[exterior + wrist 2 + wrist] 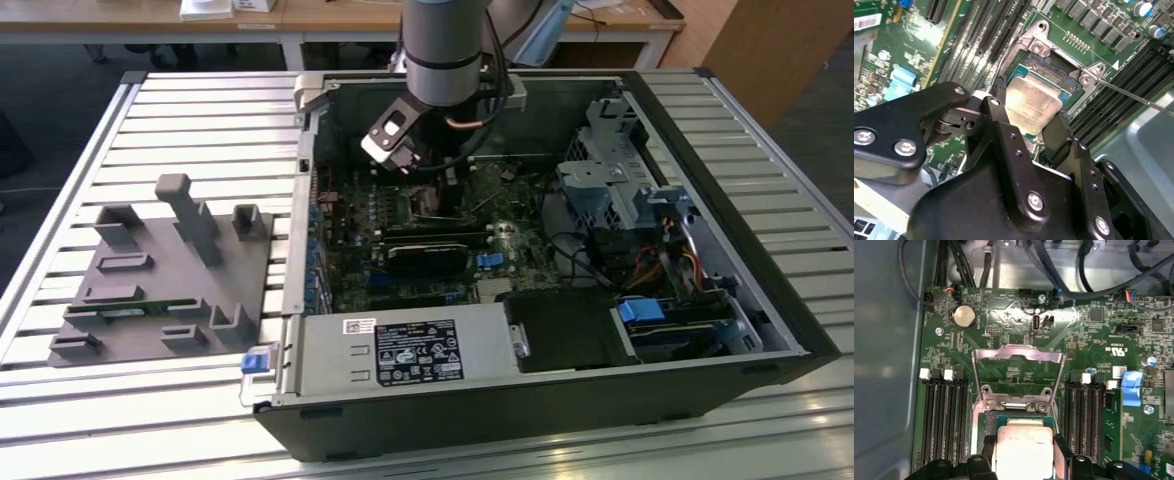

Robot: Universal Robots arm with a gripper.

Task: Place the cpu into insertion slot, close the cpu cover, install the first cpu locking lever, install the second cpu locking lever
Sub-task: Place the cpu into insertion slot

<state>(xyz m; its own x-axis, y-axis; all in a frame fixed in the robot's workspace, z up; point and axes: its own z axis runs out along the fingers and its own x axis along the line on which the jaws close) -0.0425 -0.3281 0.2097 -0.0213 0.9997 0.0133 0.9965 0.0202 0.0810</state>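
My gripper (1029, 122) is shut on the cpu (1033, 106), a pale silver square chip clamped between two black fingers (999, 112). It hangs tilted just over the insertion slot (1054, 75), whose dark centre and silvery rim show past the chip's edge. In the first wrist view the cpu (1024, 450) sits between the gripper (1024, 462) fingers right over the insertion slot (990, 421). The cpu cover (1017, 354), a thin silvery frame, stands flipped open beyond the slot. A thin wire lever (1136, 98) sticks out sideways, unlatched. In the exterior view the gripper (407, 165) reaches down inside the computer case.
Long black memory slots (946, 420) flank the socket on both sides. A coin battery (963, 316) and cables (1054, 270) lie beyond it. The case walls (747, 200), drive cage (607, 180) and power supply (400, 350) hem the arm in. A grey fixture tray (160, 280) sits at the exterior view's left.
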